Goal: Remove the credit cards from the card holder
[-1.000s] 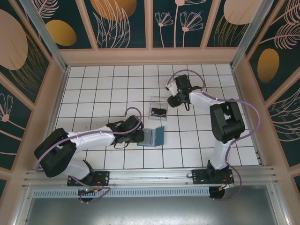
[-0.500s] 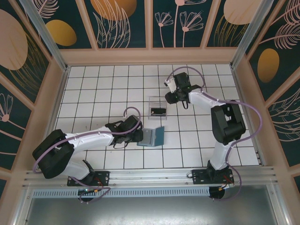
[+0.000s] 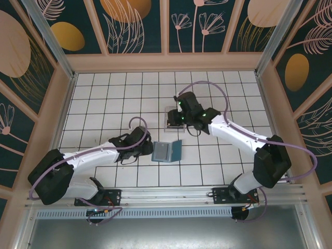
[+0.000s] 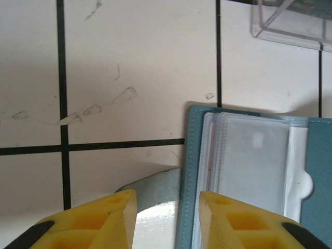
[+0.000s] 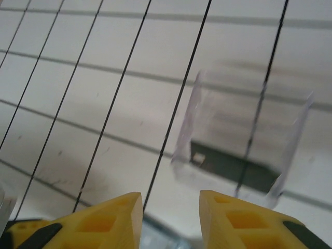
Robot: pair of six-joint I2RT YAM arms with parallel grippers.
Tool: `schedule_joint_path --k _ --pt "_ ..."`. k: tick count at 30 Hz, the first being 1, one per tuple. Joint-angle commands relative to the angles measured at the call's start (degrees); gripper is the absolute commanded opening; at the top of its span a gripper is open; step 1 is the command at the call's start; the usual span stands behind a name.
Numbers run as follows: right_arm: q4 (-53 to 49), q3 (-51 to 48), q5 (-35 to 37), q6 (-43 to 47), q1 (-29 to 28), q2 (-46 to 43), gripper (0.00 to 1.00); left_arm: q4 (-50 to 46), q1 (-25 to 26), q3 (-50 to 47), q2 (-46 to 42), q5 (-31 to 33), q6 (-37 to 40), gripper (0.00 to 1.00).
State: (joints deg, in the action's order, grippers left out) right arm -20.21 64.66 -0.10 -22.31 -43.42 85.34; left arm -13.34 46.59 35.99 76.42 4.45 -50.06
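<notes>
Two arms share one white tiled table (image 3: pixel 104 98). The left gripper (image 4: pixel 168 207), its yellow fingers part-open and gripping nothing, straddles the stitched edge of one soft teal card holder (image 4: pixel 249 171). The holder lies open mid-table, showing frosted sleeves. Just beyond it, one clear plastic stand (image 5: pixel 238 129) holds one dark card (image 5: pixel 228 166). The right gripper (image 5: pixel 171 207) hovers there, part-open and empty.

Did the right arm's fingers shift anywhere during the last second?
Yes. The right arm's fingers swung left across the tiles, from beside the clear stand to above its middle.
</notes>
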Motion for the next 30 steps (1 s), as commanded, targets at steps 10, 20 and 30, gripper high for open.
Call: schedule_joint_path --k 10,20,30 --pt "-9.08 -1.64 0.61 -16.0 -13.31 5.87 0.36 11.17 -0.67 -9.56 -3.06 -4.09 -4.32 0.3" --pt "-13.13 4.09 4.59 -17.34 -17.0 17.49 0.38 12.96 -0.69 -10.39 -2.3 -4.16 -3.86 0.3" --pt "-15.65 8.62 6.6 -15.93 -17.34 22.78 0.42 12.22 -0.71 -11.82 -5.81 -3.01 -4.89 0.3"
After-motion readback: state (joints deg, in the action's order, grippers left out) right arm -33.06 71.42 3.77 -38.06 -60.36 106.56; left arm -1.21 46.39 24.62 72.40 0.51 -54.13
